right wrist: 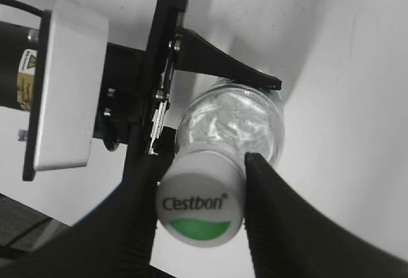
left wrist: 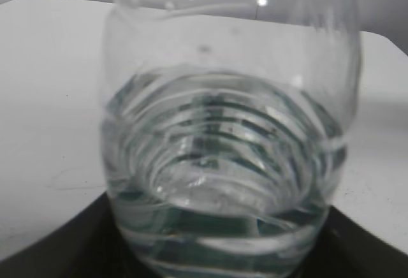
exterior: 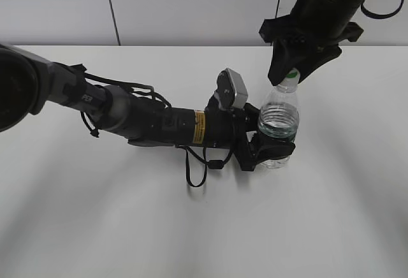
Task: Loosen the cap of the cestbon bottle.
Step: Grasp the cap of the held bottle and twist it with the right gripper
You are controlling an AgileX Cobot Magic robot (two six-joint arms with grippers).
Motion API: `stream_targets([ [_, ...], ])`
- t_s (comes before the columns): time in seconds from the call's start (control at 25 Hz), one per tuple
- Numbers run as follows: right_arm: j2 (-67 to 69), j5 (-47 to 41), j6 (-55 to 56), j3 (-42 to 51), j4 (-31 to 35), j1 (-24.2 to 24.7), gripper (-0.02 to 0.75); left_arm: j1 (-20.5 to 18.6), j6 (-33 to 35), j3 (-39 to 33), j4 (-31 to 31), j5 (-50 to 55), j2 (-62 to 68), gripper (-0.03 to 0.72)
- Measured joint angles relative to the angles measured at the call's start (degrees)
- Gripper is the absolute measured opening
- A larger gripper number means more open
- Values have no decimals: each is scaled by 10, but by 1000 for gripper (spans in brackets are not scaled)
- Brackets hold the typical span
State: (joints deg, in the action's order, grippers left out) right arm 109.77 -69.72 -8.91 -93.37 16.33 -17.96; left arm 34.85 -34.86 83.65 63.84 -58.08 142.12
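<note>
— White plastic, nearest the right wrist lens: what does the cap (right wrist: 200, 207) say?

— "Cestbon" in dark letters across the top, with a green half-moon patch under the word. One cap, round, low in the middle of that frame. The right gripper (right wrist: 201, 209) has a black finger on each side of it, and the jaws look closed onto its rim.

— And below the cap?

— One cestbon bottle (exterior: 278, 127), clear plastic, ribbed at the shoulder, partly filled with water. It stands upright on the white bench (exterior: 191, 227), right of centre in the exterior frame. The green band shows only as a dark tint through the water; no print on it can be read.

— Who steadies it?

— The left gripper (exterior: 268, 143), reaching in from the left. Its jaws are clamped round the bottle's lower body. In the left wrist picture the bottle fills nearly the whole frame, blurred, with ringed ribs showing through the water.

— Any other writing?

— A yellow sticker (exterior: 200, 127) on the left arm's black forearm, too small to read. Another yellow label sits at the far left edge of the right wrist frame, also unreadable.

— Farther back?

— A pale wall (exterior: 178, 4) across the top of the exterior frame, with two dark vertical seams.
</note>
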Motion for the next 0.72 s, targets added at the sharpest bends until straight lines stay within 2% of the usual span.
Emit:
stream_targets([
  [0.28, 0, 0, -241, 0, 0, 0, 314, 0, 0, 0, 0, 0, 0, 501],
  [0.72, -1, 0, -276, 0, 9, 0, 314, 0, 0, 0, 0, 0, 0, 501],
])
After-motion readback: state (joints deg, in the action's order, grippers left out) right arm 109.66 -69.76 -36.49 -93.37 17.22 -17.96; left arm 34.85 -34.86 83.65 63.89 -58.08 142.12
